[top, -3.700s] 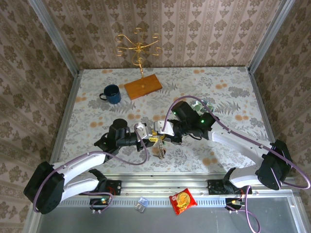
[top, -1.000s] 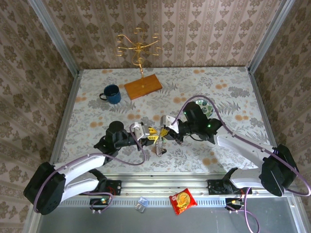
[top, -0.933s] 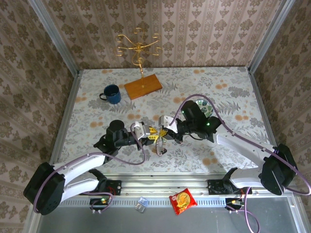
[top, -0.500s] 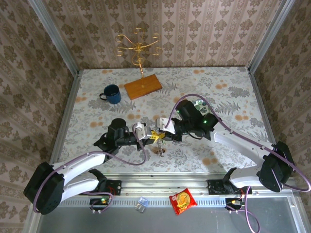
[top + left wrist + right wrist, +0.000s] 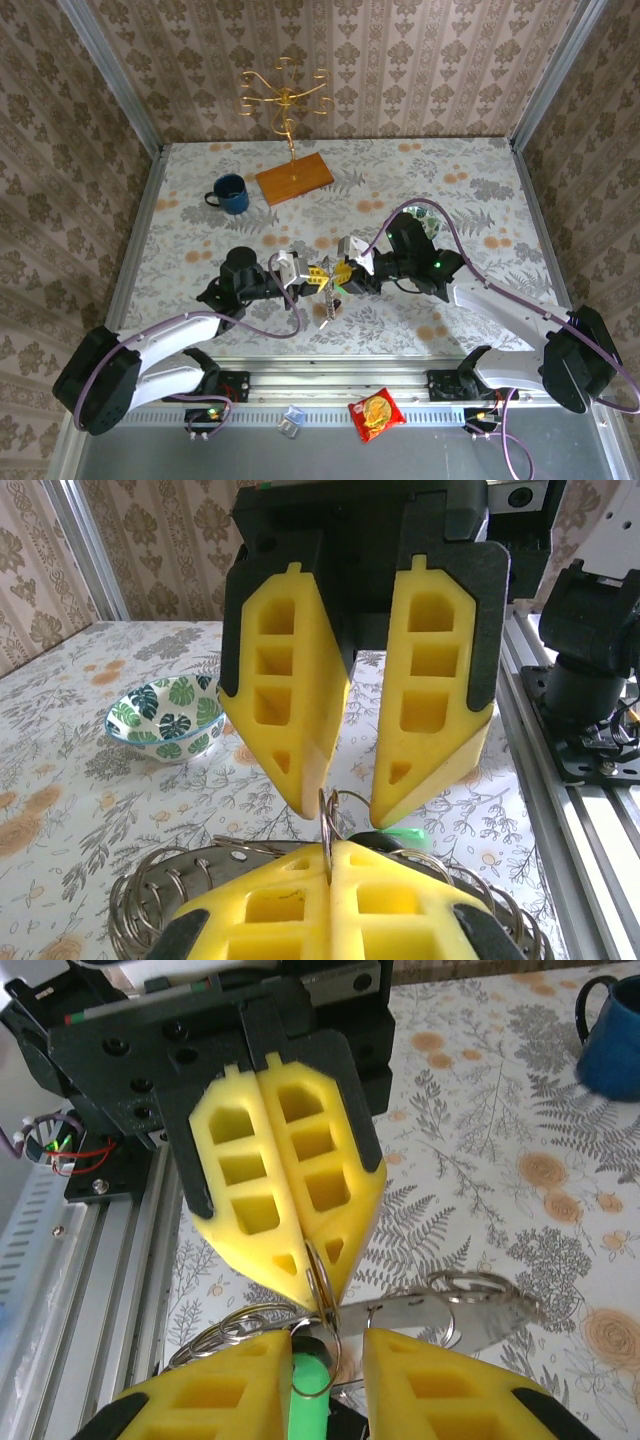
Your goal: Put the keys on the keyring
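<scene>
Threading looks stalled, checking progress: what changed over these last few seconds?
The right arm rocked: wrist right, back left, now right again. The right pincer, open, still meets the left pincer, which is shut on the keyring; keys still dangle below. The left has grasped the ring and the right has released it. The left arm, mug, stand: about as before.

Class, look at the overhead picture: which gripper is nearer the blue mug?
Left. In the overhead view the left gripper is below and right of the mug; the right gripper faces it from farther right.
</scene>
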Motion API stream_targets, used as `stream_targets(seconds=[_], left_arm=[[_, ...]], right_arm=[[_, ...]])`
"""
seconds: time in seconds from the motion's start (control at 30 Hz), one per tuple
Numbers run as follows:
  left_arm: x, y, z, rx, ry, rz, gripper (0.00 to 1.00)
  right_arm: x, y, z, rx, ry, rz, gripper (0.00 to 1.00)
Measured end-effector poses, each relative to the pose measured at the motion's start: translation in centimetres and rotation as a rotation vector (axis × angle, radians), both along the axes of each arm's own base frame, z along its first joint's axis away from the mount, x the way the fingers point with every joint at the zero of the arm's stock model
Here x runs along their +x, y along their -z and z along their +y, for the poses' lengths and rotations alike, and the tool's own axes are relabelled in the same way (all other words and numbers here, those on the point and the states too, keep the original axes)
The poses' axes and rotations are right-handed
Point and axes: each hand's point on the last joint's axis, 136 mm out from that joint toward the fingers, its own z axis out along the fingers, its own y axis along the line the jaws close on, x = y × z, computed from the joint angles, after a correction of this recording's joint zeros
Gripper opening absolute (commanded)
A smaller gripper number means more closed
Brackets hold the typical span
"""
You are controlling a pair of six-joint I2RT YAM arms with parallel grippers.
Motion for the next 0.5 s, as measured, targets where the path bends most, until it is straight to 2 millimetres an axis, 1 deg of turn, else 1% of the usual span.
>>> stream_targets(seconds=[0.2,0.3,0.5], left_arm=[[-0.08,-0.36,0.02,-0.025,0.005,0.002,0.0],[-0.11,-0.33,-0.07,-0.03,0.011,0.01,0.0],[-0.15,-0.49,-0.06,-0.04,0.017,0.021,0.0]], right_arm=[[0.15,-0.52,0.27,0.026,-0.002,-0.011,0.24],[0.14,-0.72,0.37,0.036,-0.004,-0.008,0.19],[-0.07,-0.69,0.59,0.046,-0.022,0.002,0.02]])
